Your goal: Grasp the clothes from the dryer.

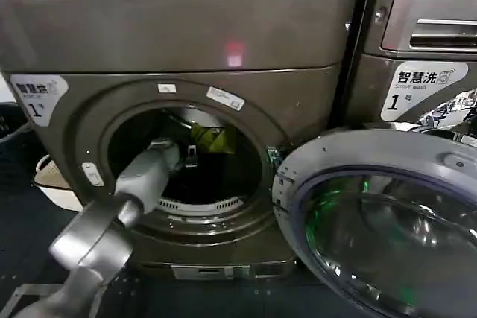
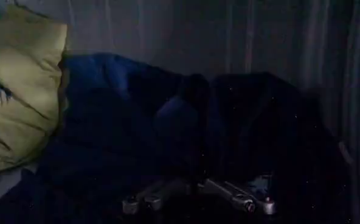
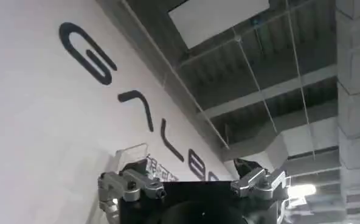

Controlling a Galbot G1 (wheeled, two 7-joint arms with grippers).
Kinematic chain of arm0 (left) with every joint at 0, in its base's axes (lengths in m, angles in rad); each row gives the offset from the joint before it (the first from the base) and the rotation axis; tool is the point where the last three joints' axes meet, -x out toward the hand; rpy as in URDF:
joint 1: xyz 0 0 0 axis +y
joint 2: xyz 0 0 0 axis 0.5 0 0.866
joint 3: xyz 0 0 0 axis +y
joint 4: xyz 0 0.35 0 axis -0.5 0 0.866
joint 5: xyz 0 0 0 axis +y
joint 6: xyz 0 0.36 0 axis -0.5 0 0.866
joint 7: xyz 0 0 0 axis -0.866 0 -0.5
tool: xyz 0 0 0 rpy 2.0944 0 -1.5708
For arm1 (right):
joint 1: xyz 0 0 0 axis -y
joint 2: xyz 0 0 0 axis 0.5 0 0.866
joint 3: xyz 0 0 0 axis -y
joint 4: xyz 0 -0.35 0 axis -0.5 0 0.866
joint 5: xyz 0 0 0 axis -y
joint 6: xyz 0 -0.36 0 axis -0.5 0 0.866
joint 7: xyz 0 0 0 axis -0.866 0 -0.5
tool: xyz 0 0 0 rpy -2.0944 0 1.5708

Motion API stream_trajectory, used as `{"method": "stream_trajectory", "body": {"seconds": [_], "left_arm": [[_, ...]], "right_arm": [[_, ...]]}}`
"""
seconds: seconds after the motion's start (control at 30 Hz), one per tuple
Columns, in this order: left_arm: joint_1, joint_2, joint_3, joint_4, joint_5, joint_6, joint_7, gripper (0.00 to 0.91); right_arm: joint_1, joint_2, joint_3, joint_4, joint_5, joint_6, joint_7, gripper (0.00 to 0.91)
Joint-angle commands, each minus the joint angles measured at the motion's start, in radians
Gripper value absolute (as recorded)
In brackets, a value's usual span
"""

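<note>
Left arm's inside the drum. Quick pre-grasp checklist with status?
1. Dryer door swung fully open: ok.
2. Left pincer inside the drum, facing the clothes: ok.
3. Left pincer shut, fingers together: not ok.
4. Dark blue clothes directly ahead of the pincer: ok.
5. Yellow-green piece off to one side, apart from the fingers: ok.
6. Right pincer open, aimed at wall and ceiling, away from the work: ok.

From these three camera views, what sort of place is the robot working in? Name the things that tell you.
Probably a laundry test area in an industrial hall: a front-loading dryer with its door open, clothes inside, a second LG machine alongside, and bare ceiling ducting.
</note>
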Motion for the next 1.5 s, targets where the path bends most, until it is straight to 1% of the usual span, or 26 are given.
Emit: {"method": "stream_trajectory", "body": {"seconds": [0.03,0.13,0.23,0.43,0.5,0.63,0.77,0.97,1.03,1.1,1.2,1.27,1.37,1.5], "left_arm": [[0.0,-0.001,-0.062,-0.029,-0.054,0.019,-0.037,0.0],[0.01,0.002,-0.117,-0.081,-0.097,0.041,-0.064,0.0],[0.039,0.019,-0.18,-0.18,-0.154,0.07,-0.102,0.0],[0.09,0.017,-0.318,-0.272,-0.242,0.096,-0.26,0.0],[0.123,0.018,-0.37,-0.304,-0.26,0.095,-0.311,0.0],[0.214,0.029,-0.414,-0.409,-0.412,0.135,-0.43,0.0],[0.317,0.04,-0.454,-0.545,-0.525,0.143,-0.529,0.0],[0.396,0.04,-0.515,-0.68,-0.657,0.119,-0.656,0.0],[0.403,0.031,-0.547,-0.694,-0.672,0.087,-0.694,0.0],[0.406,0.016,-0.582,-0.712,-0.725,0.085,-0.733,0.0],[0.428,0.0,-0.611,-0.767,-0.837,0.037,-0.864,0.0],[0.451,-0.012,-0.621,-0.816,-0.857,0.004,-0.925,0.0],[0.504,-0.037,-0.653,-0.883,-0.832,-0.051,-1.01,0.0],[0.556,-0.067,-0.69,-0.925,-0.811,-0.075,-1.104,0.0]], "right_arm": [[0.001,0.0,-0.003,0.003,0.0,0.0,0.0,0.907],[0.004,0.001,-0.008,0.006,-0.001,0.0,0.001,0.907],[0.007,0.005,-0.013,0.008,-0.003,0.001,0.001,0.907],[0.009,0.006,-0.017,0.006,-0.005,0.006,0.002,0.907],[0.008,0.007,-0.017,0.003,-0.006,0.007,0.002,0.907],[0.008,0.006,-0.015,-0.002,-0.008,0.009,0.002,0.907],[0.009,0.003,-0.016,-0.001,-0.008,0.01,0.004,0.907],[0.008,0.004,-0.017,-0.003,-0.008,0.011,0.006,0.907],[0.009,0.003,-0.018,-0.002,-0.009,0.013,0.009,0.907],[0.01,0.003,-0.02,-0.001,-0.01,0.013,0.01,0.907],[0.013,0.003,-0.026,0.001,-0.015,0.017,0.011,0.907],[0.014,0.002,-0.026,-0.001,-0.018,0.021,0.012,0.907],[0.014,0.001,-0.025,-0.004,-0.02,0.025,0.019,0.907],[0.015,-0.005,-0.023,-0.009,-0.02,0.031,0.03,0.907]]}}
